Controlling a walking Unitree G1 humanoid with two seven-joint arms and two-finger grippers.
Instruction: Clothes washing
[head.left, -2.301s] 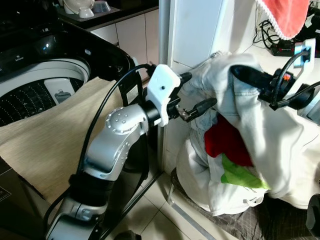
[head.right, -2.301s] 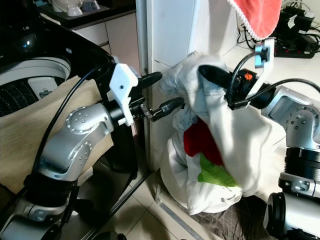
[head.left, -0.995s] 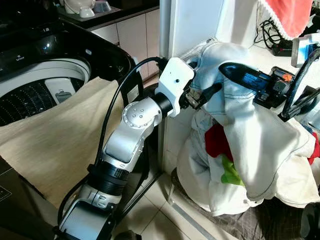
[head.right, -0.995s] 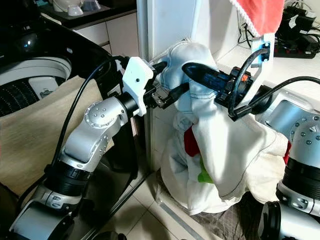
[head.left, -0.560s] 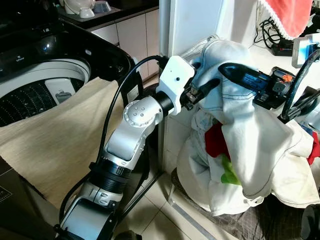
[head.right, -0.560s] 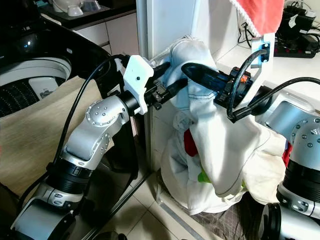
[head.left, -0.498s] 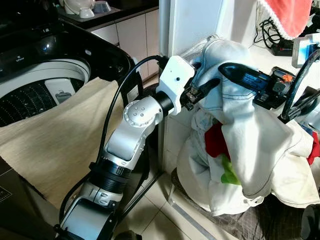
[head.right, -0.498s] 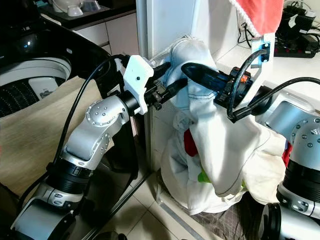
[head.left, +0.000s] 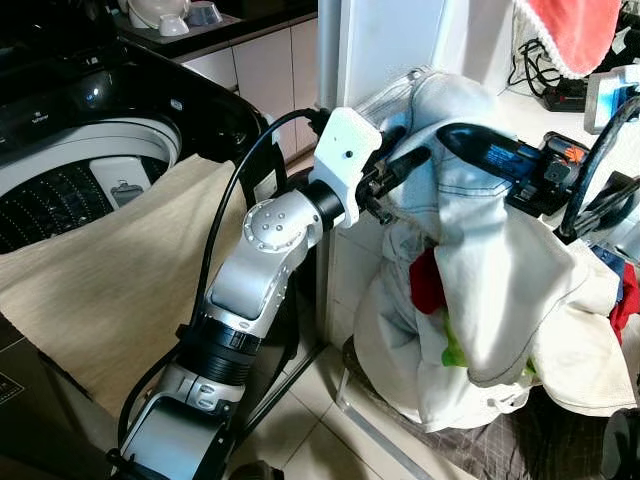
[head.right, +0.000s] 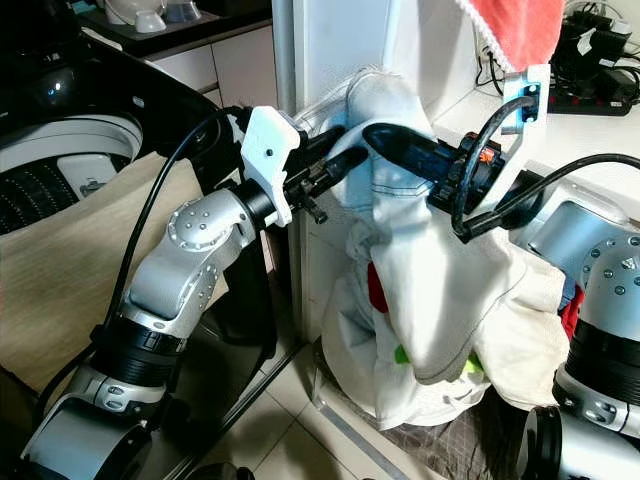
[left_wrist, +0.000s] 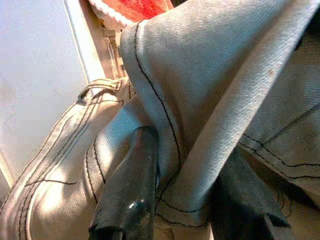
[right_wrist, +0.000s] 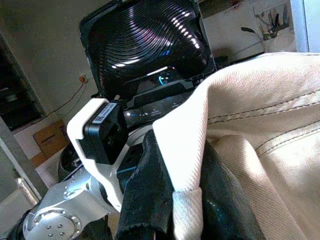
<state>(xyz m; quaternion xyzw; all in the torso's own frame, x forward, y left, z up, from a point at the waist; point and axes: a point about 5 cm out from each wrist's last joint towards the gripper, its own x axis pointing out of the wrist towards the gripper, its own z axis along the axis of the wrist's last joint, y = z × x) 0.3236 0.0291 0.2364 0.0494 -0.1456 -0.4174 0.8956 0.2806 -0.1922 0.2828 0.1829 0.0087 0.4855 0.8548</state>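
A robot stands between an open top-loading washing machine (head.left: 80, 175) on its left and a heap of laundry (head.left: 440, 370) on its right. Both arms hold one pale denim garment (head.left: 500, 270) raised above the heap, against a white cabinet (head.left: 385, 40). The left gripper (head.left: 395, 165) has its jaws pinched on a seamed fold near the garment's top; the left wrist view shows cloth wedged between the black fingers (left_wrist: 132, 185). The right gripper (head.right: 400, 145) has its jaws clamped on a hem, seen in the right wrist view with a finger on each side of the edge. A beige cloth (head.left: 110, 270) already drapes over the washer's rim. To do this step well, both grips should likely stay firm while the garment lifts clear of the red and green items (head.left: 440, 300) below, then swings left over the drum without its trailing hem snagging the heap.
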